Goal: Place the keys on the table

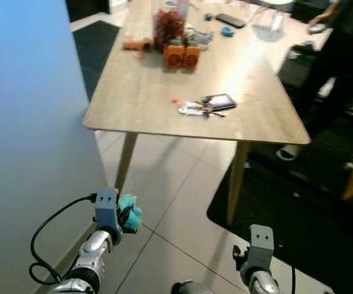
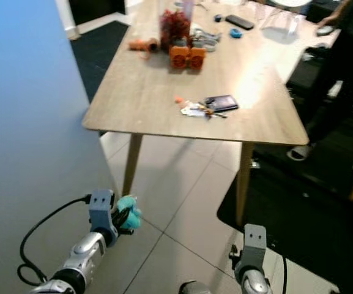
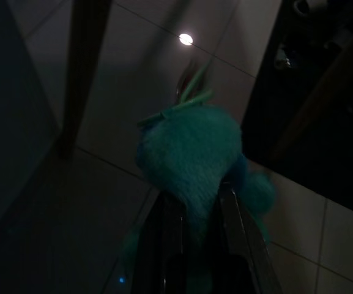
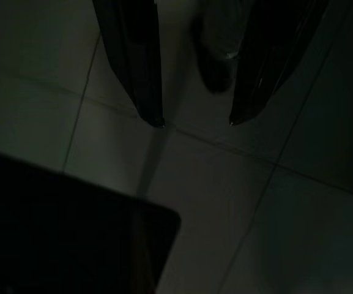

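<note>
Your left gripper (image 3: 197,208) is clamped on a teal fluffy pompom (image 3: 191,156); in the left wrist view both black fingers (image 3: 164,245) press against its sides, and a thin green loop sticks out of the top of the fluff. It hangs low over the tiled floor (image 1: 176,184), beside the blue wall (image 1: 29,122) and short of the near table leg (image 1: 125,160). Can't tell whether metal keys hang from the pompom. Your right gripper (image 4: 191,119) hangs idle over the floor tiles, fingers spread apart with nothing between them, next to the edge of a dark rug (image 4: 60,226). On the wooden table (image 1: 145,92) ahead you've got a bunch of keys (image 1: 196,109) lying near the front edge, touching or just beside a black phone (image 1: 220,101). Farther back sit two orange objects (image 1: 182,55), a jar of red stuff (image 1: 169,24) and another dark phone (image 1: 230,20). A person in dark clothes (image 1: 341,43) stands at the table's right side.
</note>
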{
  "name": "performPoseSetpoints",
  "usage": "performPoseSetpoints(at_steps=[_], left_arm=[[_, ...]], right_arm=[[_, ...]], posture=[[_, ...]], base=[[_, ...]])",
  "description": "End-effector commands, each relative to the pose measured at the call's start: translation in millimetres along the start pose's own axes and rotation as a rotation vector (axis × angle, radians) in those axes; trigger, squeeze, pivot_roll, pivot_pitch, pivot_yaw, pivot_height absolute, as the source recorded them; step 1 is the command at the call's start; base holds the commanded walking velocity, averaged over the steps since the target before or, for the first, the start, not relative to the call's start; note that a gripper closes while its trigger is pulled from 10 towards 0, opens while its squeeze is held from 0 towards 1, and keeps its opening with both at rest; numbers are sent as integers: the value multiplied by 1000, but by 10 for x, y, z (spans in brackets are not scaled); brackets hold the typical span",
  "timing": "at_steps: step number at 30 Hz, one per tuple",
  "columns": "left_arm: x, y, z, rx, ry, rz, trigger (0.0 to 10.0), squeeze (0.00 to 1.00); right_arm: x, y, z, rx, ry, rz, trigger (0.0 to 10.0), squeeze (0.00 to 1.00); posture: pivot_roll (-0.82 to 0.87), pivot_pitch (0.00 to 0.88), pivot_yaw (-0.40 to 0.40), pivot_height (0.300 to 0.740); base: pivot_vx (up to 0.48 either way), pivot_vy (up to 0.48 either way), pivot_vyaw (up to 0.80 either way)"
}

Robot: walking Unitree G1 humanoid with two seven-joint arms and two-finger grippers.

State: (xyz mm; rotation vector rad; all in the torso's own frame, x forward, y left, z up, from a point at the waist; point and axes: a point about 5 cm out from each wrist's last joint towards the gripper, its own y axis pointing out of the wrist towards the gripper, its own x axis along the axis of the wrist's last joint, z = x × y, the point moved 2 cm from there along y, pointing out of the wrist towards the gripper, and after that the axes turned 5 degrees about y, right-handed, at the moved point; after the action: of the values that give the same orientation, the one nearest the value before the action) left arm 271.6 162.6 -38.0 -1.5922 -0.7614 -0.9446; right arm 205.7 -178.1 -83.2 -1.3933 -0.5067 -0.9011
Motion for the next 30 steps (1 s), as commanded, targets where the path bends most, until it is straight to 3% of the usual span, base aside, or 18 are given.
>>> performPoseSetpoints(at_steps=[1,7,18,30], left_arm=[[-26,0,-37,-10,17,10,10000,0],[-18,2,-32,6,28,4,10000,0],[31,18,-14,40,38,-14,10000,0],[49,27,-16,40,40,-18,10000,0]], right_arm=[[-1,2,-23,0,-16,10,10000,0],[19,15,-13,11,-16,10,10000,0],[18,26,21,31,-44,24,10000,0],[9,22,37,40,-51,24,10000,0]], posture=[[62,96,-30,740],[62,96,-30,740],[62,95,-31,740],[60,95,-28,740]], base=[[0,0,-800],[0,0,-800],[0,0,0],[343,0,0]])
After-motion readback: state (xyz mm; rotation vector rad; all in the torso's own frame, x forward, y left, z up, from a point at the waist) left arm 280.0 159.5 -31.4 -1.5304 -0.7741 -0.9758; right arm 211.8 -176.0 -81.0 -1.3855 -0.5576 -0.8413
